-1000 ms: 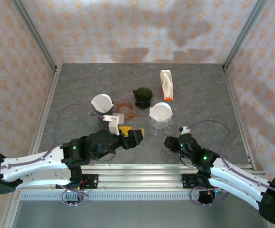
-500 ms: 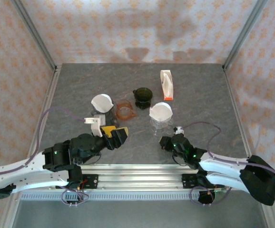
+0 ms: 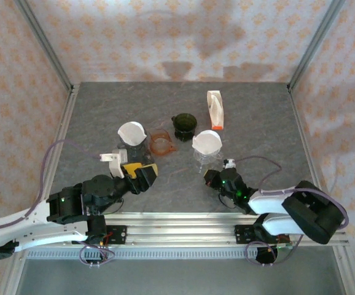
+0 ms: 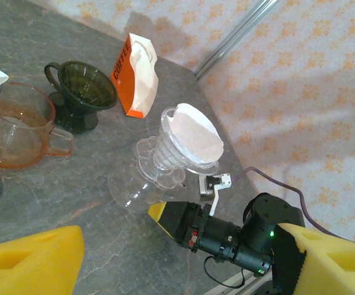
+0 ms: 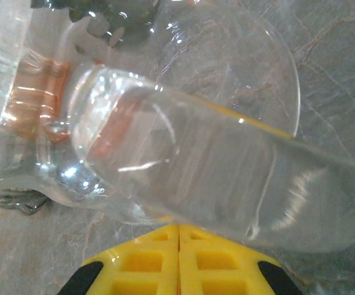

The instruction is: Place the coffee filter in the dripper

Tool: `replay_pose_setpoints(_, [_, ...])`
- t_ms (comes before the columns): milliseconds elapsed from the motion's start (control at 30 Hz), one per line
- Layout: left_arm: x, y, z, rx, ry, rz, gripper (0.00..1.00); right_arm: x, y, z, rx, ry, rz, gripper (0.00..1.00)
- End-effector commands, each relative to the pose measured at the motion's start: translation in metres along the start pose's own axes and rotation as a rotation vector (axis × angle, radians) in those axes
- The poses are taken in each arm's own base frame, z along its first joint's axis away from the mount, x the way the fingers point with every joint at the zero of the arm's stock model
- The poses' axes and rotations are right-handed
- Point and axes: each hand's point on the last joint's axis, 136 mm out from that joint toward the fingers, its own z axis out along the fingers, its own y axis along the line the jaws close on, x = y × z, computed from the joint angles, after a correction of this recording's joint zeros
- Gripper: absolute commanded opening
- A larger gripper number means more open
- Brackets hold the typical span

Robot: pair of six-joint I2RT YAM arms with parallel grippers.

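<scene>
A white coffee filter [image 3: 206,142] [image 4: 196,131] sits in a clear dripper [image 3: 206,157] [image 4: 160,161] right of centre. My right gripper [image 3: 209,178] [image 4: 157,211] is shut, its yellow tips just short of that dripper's base. In the right wrist view the shut pads [image 5: 179,249] press together with nothing between them, and the clear dripper's base [image 5: 190,147] looms right above them. My left gripper [image 3: 142,173] [image 4: 180,246] is open and holds nothing, high over the table left of centre.
A second white filter [image 3: 131,131] stands in another clear holder at the left. An orange glass jug [image 3: 161,142] [image 4: 11,132], a dark green dripper [image 3: 184,125] [image 4: 79,92] and an orange-and-white coffee bag [image 3: 215,109] [image 4: 136,74] stand behind.
My right gripper has shut and slid forward and left to the clear dripper's base. The left arm has drawn back to the left, still open.
</scene>
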Motion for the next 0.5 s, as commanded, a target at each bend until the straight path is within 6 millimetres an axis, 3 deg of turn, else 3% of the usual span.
replay_pose_setpoints(0, [-0.001, 0.011, -0.003, -0.042, -0.015, 0.013, 0.8, -0.016, 0.017, 0.006, -0.056, -0.058, 0.017, 0.08])
replay_pose_setpoints(467, [-0.006, 0.025, -0.014, -0.073, -0.036, 0.004, 0.8, -0.028, 0.01, 0.027, -0.023, -0.06, 0.023, 0.08])
